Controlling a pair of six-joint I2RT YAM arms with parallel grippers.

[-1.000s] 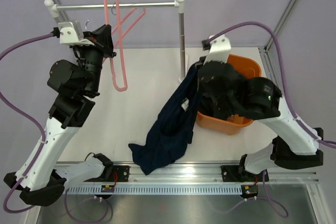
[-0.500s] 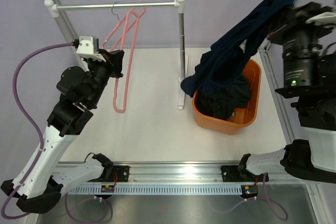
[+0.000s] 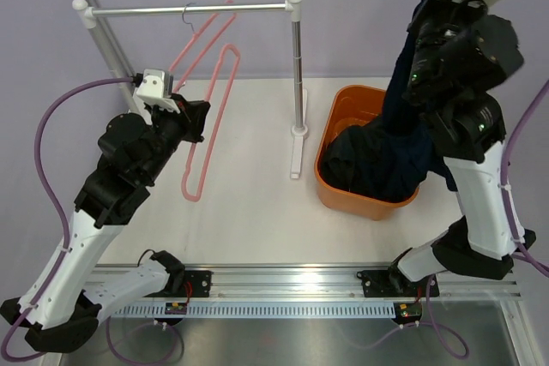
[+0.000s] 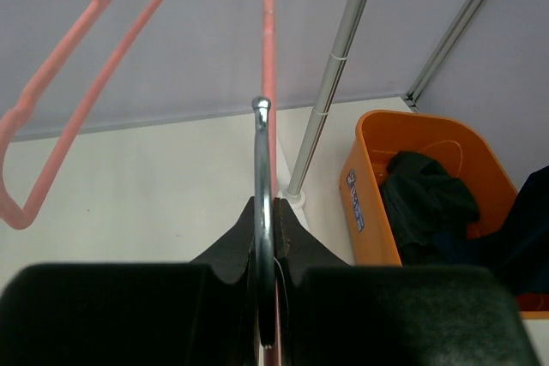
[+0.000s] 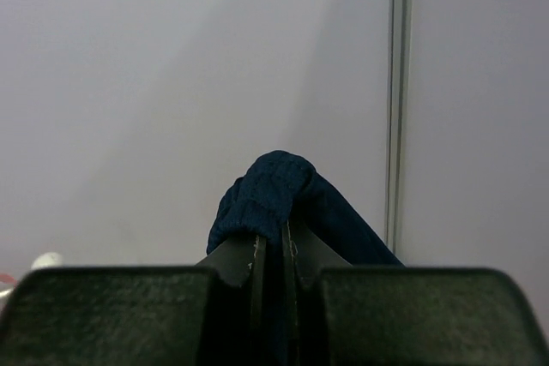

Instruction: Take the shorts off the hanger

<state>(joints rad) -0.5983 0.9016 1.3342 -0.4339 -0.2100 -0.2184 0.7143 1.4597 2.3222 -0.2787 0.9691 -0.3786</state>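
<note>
— What is hidden or hard to make out?

— In the overhead view the right gripper (image 5: 274, 236) is masked by its own wrist, and the top of that arm is cropped by the frame. Where the hanging dark navy cloth shorts (image 3: 401, 100) end and the dark green-black garment (image 3: 369, 167), heaped in the orange plastic basket (image 3: 347, 117), begins cannot be told.

— Can any writing be read?

— A blue-and-white label (image 4: 354, 203) is seen on the basket's wall, but its print is too small to be read.

— How are the shorts placed relative to the grippers?

— A bunched fold is pinched between the right gripper's jaws, held high above the basket, and the cloth is draped down into it. The left gripper (image 4: 268, 212) is pressed together on the chrome hook (image 4: 262, 152) of a pink loop-shaped hanger (image 4: 268, 40), near the silver metal rail (image 3: 189, 10) and well apart from both garments.
</note>
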